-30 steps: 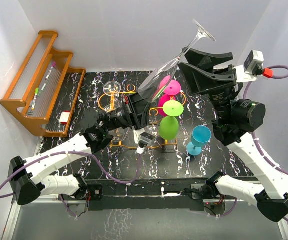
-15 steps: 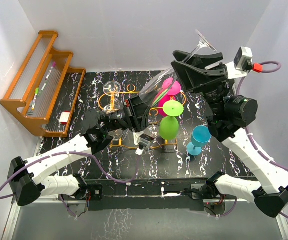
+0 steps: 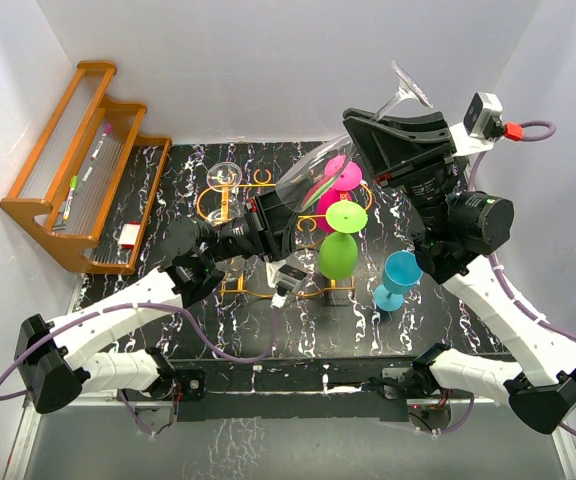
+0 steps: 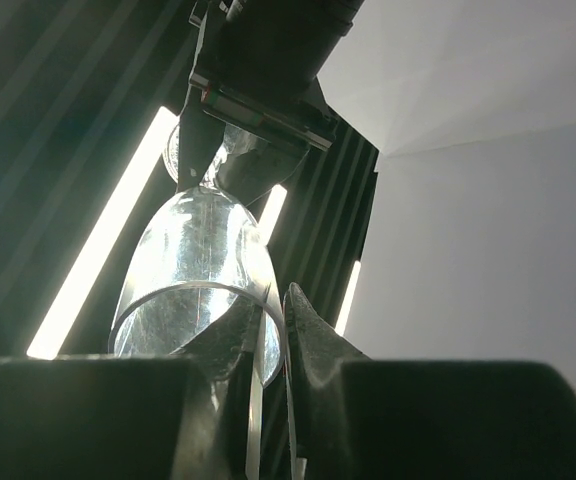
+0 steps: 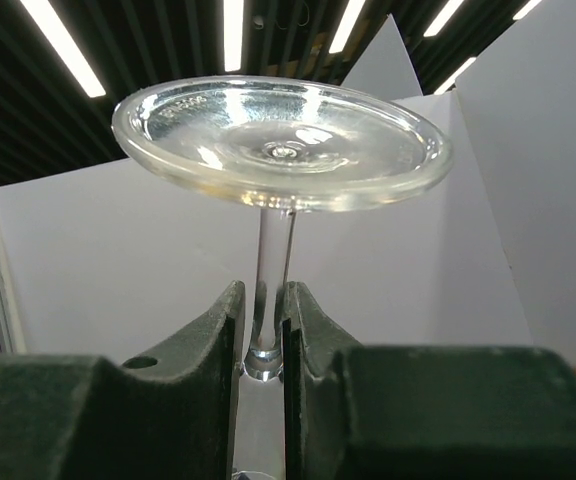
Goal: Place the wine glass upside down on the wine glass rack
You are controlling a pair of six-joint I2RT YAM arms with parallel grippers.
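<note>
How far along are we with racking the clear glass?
Done: the wine glass is off the table, foot uppermost, tilted. In hand: the left gripper pinches its rim, the right gripper is closed on its stem. Left: lower it onto the wine glass rack and release.

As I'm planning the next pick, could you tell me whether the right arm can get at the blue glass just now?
Probably not yet: the right fingers are shut on the stem of the clear wine glass, held aloft. The blue glass itself stands in the open beside that arm.
</note>
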